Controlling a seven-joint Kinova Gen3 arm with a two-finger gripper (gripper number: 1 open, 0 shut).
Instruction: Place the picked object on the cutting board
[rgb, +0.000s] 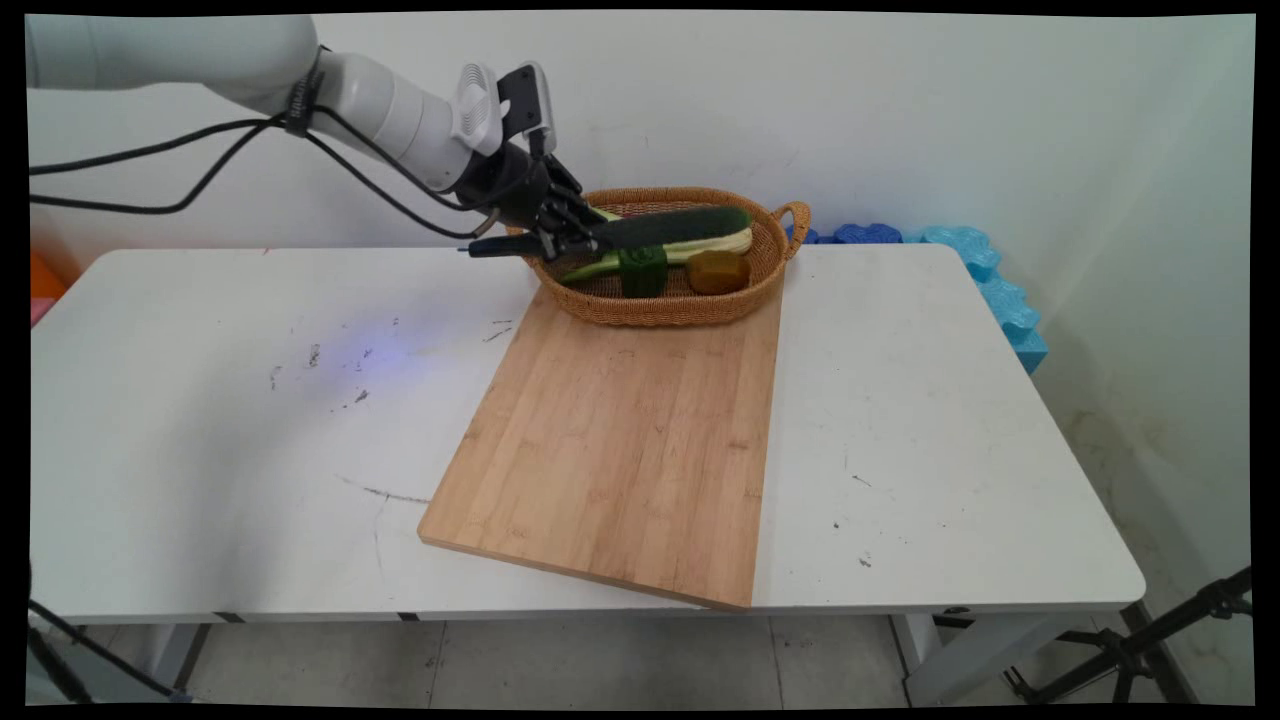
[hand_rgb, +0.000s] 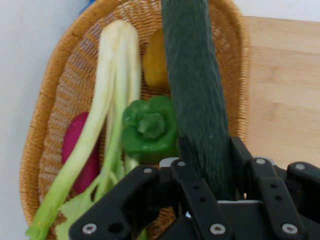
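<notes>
The gripper (rgb: 572, 238) is seen at the left end of a wicker basket (rgb: 760, 270), closed around one end of a dark green cucumber (rgb: 672, 226); in the hand view the cucumber (hand_rgb: 192, 95) is clamped between the black fingers (hand_rgb: 242, 160) and extends straight away from them above the basket (hand_rgb: 42, 125); left of the cucumber in that view, a pale green celery stalk (hand_rgb: 107, 100), a magenta vegetable (hand_rgb: 75, 145) partly hidden beneath it, a green bell pepper (hand_rgb: 150, 127) and a yellow item (hand_rgb: 155, 67) are contained in the basket; a bamboo cutting board (rgb: 620, 440) is laid on the white table (rgb: 200, 450) below and to the gripper's right, touched by the basket's near edge; blue foam shapes (rgb: 990, 280) are seen far right, beyond the table.
</notes>
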